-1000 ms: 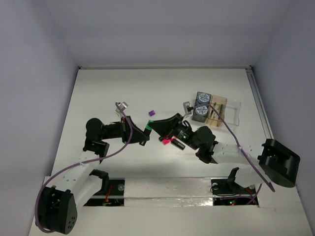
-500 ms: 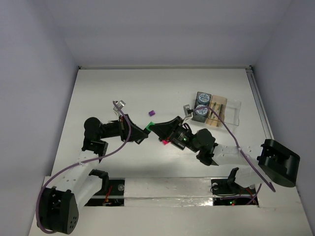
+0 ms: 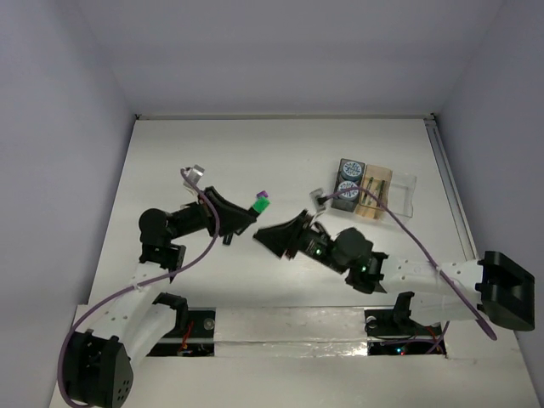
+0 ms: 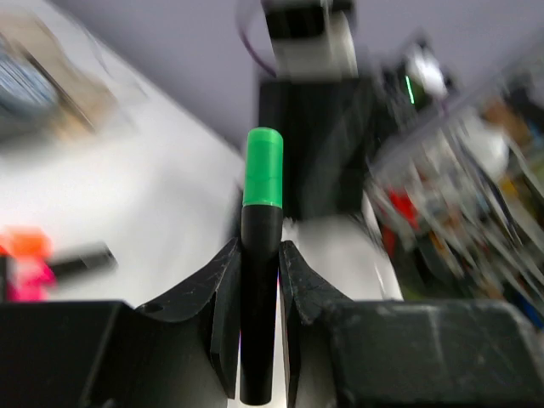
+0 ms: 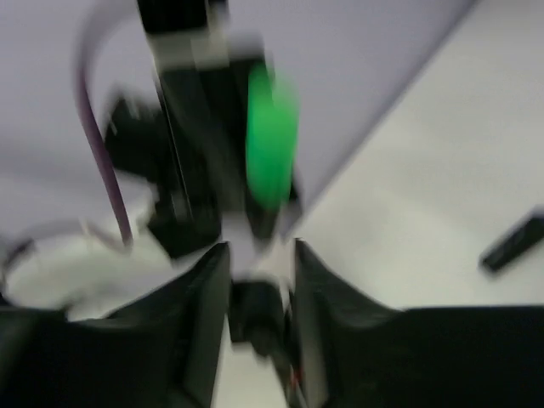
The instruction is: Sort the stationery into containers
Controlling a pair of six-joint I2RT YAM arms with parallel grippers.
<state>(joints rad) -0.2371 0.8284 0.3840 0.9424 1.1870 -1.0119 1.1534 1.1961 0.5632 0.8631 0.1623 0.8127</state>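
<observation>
Left claw (image 3: 244,216) holds green-capped marker (image 3: 260,205) — right claw (image 3: 262,232) just beside.

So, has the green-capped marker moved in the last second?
Yes. Held by the left hand, the green-capped marker has shifted up the overhead view toward the loose purple cap, which stayed put.
</observation>
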